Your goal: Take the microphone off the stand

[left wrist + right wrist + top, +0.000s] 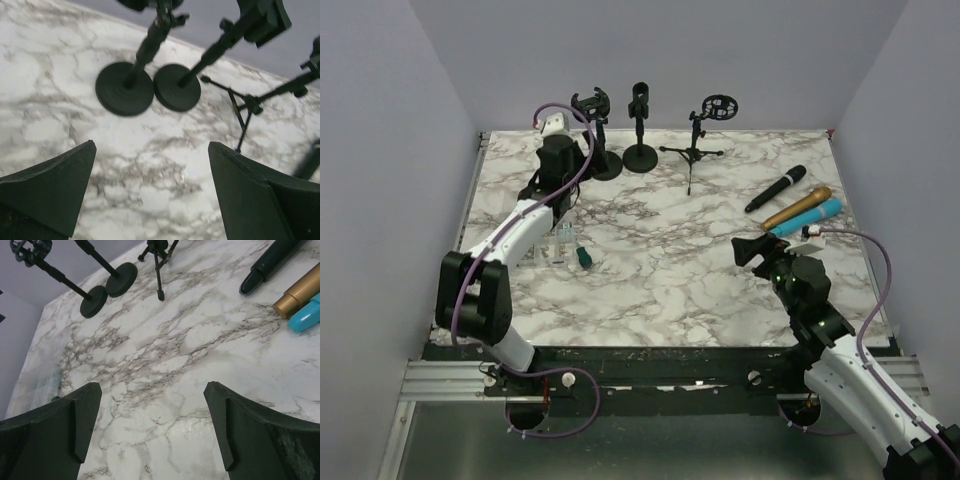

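Observation:
Three black stands stand at the back: a left clip stand (597,135), a middle clip stand (639,130) and a tripod stand (698,135) with a ring mount. All three holders look empty. Three microphones lie at the right: black (775,189), gold (797,208), blue (807,218). My left gripper (570,160) is open and empty, just in front of the left stand; its view shows both round bases (124,89) (177,94) ahead. My right gripper (758,248) is open and empty, just in front of the blue microphone (306,315).
A small green-handled tool (583,257) and some clear plastic pieces (555,250) lie left of centre. Walls close in the marble table (670,280) on the left, back and right. The tripod's legs (244,107) spread over the table beside the middle base.

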You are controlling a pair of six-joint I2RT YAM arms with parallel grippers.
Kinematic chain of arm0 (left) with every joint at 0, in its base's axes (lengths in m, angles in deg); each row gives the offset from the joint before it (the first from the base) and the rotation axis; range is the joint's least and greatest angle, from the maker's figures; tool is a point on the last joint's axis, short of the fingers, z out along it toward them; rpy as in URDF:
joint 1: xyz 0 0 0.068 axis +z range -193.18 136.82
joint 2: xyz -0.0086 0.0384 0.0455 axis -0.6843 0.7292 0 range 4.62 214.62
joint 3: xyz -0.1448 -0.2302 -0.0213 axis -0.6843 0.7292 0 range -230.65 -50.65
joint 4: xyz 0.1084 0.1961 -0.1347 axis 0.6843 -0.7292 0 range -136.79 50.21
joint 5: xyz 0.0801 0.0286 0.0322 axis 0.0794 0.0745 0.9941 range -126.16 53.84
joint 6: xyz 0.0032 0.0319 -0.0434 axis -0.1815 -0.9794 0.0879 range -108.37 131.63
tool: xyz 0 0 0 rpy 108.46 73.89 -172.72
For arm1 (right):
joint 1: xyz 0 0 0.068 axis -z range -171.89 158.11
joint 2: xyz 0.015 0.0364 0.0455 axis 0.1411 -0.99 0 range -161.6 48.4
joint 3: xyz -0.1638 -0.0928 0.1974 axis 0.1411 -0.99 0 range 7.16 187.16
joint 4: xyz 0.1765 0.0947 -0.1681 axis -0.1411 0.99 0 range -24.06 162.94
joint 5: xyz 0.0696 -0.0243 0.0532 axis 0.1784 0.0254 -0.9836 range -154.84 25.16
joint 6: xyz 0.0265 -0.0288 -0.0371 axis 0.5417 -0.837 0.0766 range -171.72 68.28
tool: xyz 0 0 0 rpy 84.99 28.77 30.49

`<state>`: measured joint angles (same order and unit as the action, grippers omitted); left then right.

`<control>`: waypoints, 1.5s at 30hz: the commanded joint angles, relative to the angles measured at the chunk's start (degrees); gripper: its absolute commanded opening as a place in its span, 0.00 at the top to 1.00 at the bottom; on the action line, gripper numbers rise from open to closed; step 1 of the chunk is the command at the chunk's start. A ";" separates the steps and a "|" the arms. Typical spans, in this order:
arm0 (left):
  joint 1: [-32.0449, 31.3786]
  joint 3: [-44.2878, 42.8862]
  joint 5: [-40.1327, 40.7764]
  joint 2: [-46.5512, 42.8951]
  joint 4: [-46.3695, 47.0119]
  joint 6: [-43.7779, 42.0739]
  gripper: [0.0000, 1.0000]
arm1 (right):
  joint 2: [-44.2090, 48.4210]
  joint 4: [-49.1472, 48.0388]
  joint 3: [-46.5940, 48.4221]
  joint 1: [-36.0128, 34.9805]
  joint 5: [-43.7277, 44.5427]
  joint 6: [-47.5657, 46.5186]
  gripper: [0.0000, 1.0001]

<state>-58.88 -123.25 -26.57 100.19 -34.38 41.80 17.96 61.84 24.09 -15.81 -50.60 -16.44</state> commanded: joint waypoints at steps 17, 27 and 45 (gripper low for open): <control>0.50 31.41 -18.57 -63.81 -11.34 -5.05 0.01 | -1.65 26.87 12.18 0.11 -0.87 7.86 0.01; 0.50 39.13 -15.41 -87.44 -16.68 -5.65 0.02 | 3.44 33.00 18.82 0.12 6.99 8.79 0.00; 0.50 39.88 -11.77 -100.65 -22.04 -4.31 0.01 | 16.02 34.92 19.41 0.15 12.23 8.57 0.00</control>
